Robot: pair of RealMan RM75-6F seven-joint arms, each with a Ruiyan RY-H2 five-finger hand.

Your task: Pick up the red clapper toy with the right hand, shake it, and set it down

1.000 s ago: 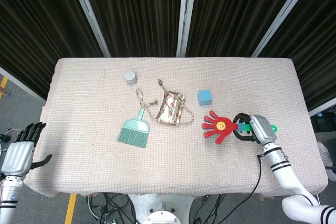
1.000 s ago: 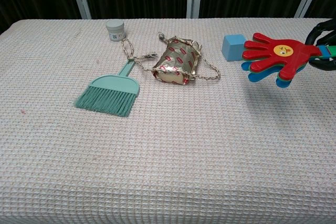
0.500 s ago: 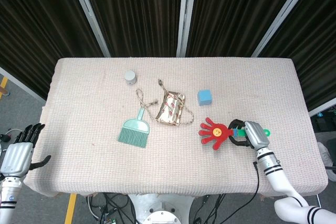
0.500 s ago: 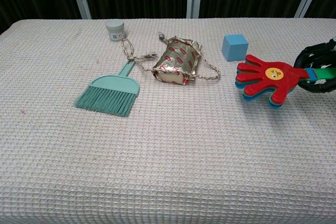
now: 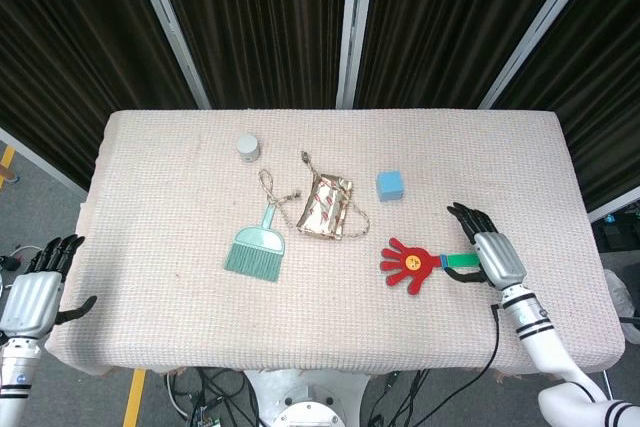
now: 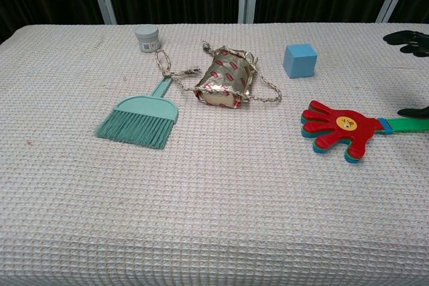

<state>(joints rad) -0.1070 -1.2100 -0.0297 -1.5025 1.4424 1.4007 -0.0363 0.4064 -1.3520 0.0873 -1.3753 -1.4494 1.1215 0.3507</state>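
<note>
The red clapper toy (image 5: pixel 408 262) lies flat on the tablecloth at the right, its hand-shaped paddles pointing left and its green handle (image 5: pixel 462 262) pointing right. In the chest view the clapper toy (image 6: pixel 338 125) rests on the cloth with blue and green paddles under the red one. My right hand (image 5: pixel 495 255) hovers over the handle's end with its fingers (image 6: pixel 404 36) spread wide, holding nothing. My left hand (image 5: pixel 33 295) hangs open beyond the table's left edge, far from the toy.
A blue cube (image 5: pixel 389 185) sits behind the clapper. Mid-table lie a foil pouch with a cord (image 5: pixel 326 205), a teal hand brush (image 5: pixel 257 246) and a small grey jar (image 5: pixel 247 146). The table's right edge (image 5: pixel 588 237) is close to my right hand.
The clapper has come down from the air onto the cloth. My right hand, which gripped the handle, has spread its fingers and let it go. The left hand stays still.
</note>
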